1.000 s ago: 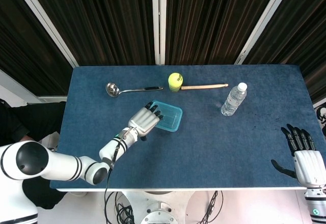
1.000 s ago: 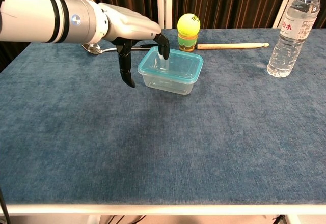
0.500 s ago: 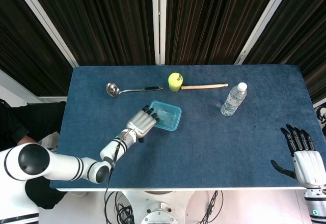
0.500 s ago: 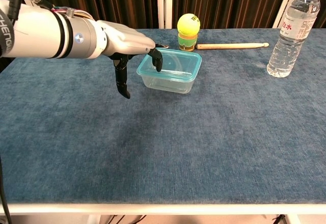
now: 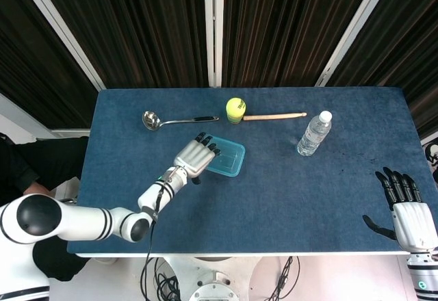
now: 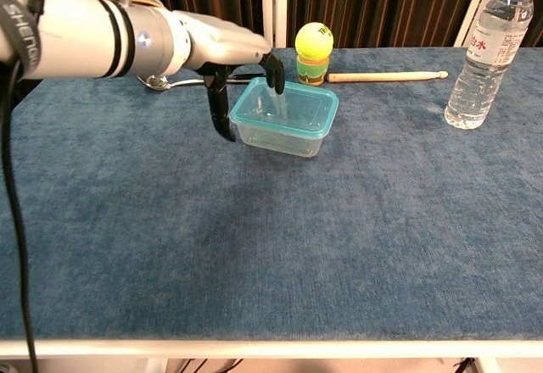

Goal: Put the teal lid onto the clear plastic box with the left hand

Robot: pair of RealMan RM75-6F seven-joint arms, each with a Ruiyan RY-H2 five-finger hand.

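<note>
With the left hand [image 6: 222, 51] spread-fingered, holding nothing, over the near-left rim of the teal lid [image 6: 285, 109] on the clear plastic box [image 6: 282, 135], an off-centre press could tip or skid the light box.

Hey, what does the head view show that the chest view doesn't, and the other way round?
Only the head view shows the right robot hand, open at the table's near right corner, the whole ladle and the table from above.

Only the chest view shows the side wall of the clear plastic box and the bottle's label.

Both show the left robot hand over the left end of the box, fingertips on the teal lid already on it, plus the yellow ball, drumstick and water bottle.
</note>
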